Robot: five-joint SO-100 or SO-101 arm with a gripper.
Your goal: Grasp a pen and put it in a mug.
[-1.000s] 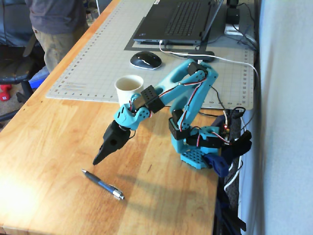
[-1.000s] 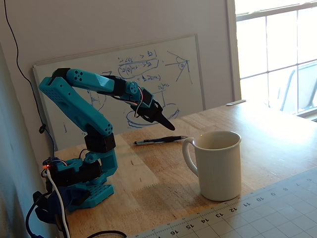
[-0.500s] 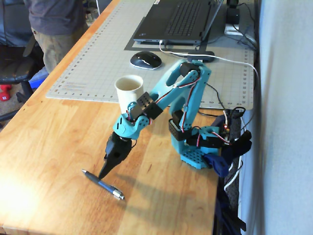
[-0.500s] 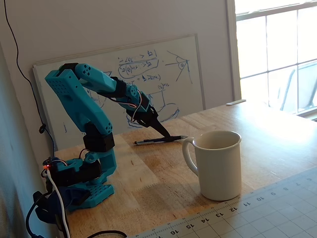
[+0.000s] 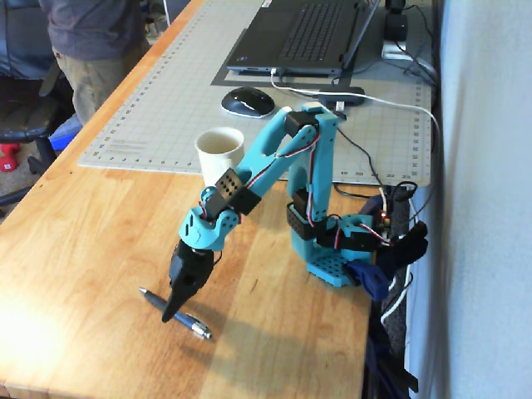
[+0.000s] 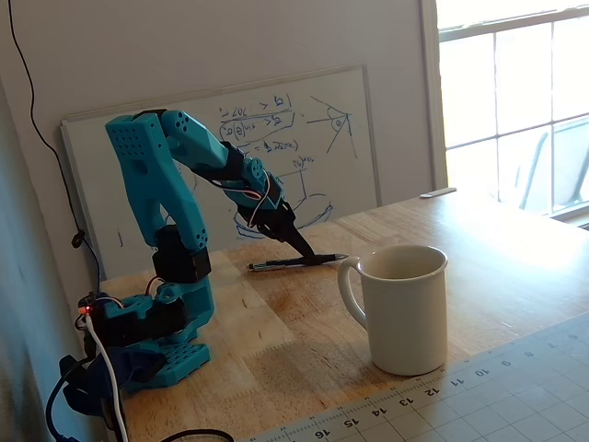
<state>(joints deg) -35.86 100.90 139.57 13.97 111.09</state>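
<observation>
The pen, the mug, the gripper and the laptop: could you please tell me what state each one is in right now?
pen: lying flat on the wooden table, not lifted.
mug: upright by the cutting mat's edge, with no pen in it.
gripper: lowered with its tips at the pen's middle; jaws are open, not gripping the pen.
laptop: open on the mat.
</observation>
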